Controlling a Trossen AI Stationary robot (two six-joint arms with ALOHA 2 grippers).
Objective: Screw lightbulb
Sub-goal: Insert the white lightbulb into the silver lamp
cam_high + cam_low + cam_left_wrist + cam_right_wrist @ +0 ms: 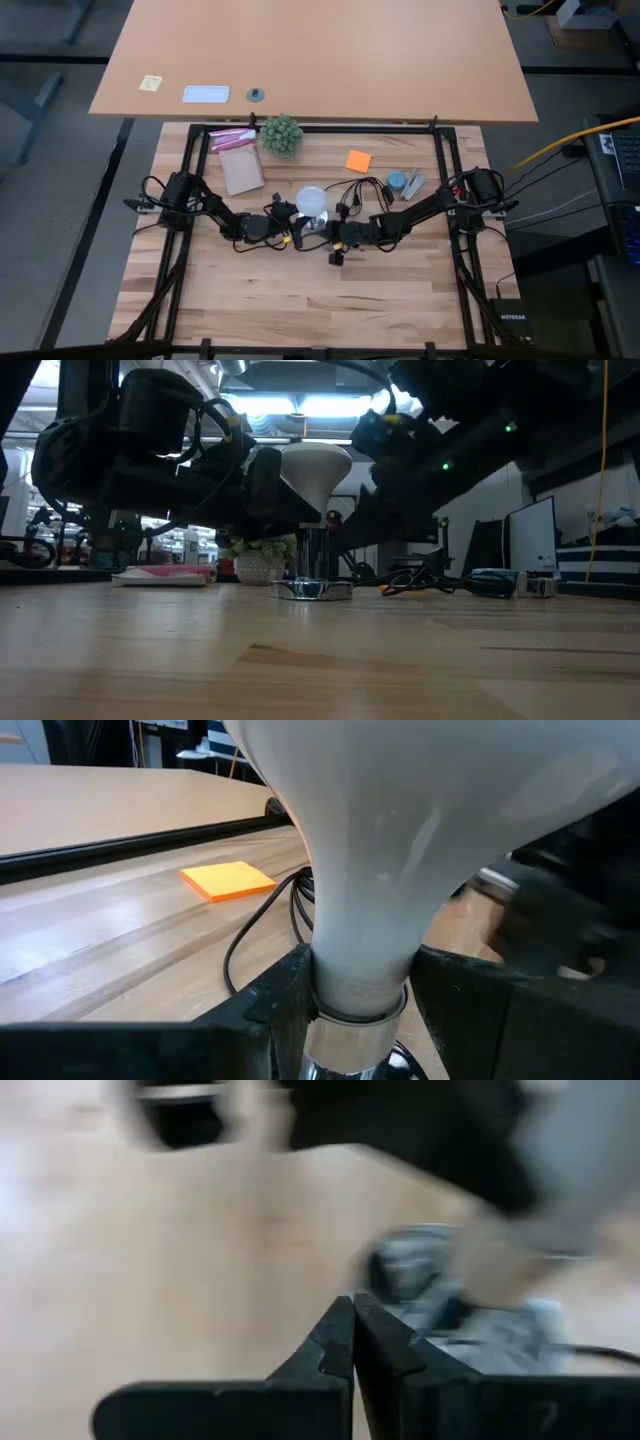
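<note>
The left gripper [355, 1005] has its jaws closed on the neck of the lightbulb [400, 850], one dark finger [270, 1010] on each side just above the silvery screw end. In the low view the lightbulb [316, 468] stands upright, globe up, its metal end reaching down into the round socket disc [312, 589] that lies flat on the bench [320, 660].

The right gripper [352, 1342] has its jaws pressed fully together, holding nothing; it sits low over the bench, just beside the socket base, which shows blurred ahead of it.

From above, both grippers meet near the middle of the bench [250, 300], the left gripper [292, 226] coming in from nine o'clock and the right gripper [328, 236] from three o'clock, with the lightbulb [312, 201] between them and a little toward twelve. A thin black cord [362, 188] loops off toward two o'clock. Farther out lie an orange sticky note [358, 160] at about one o'clock, a spiky green ball plant [281, 133] at twelve, and a pink-and-brown packet [238, 160] at eleven.
</note>
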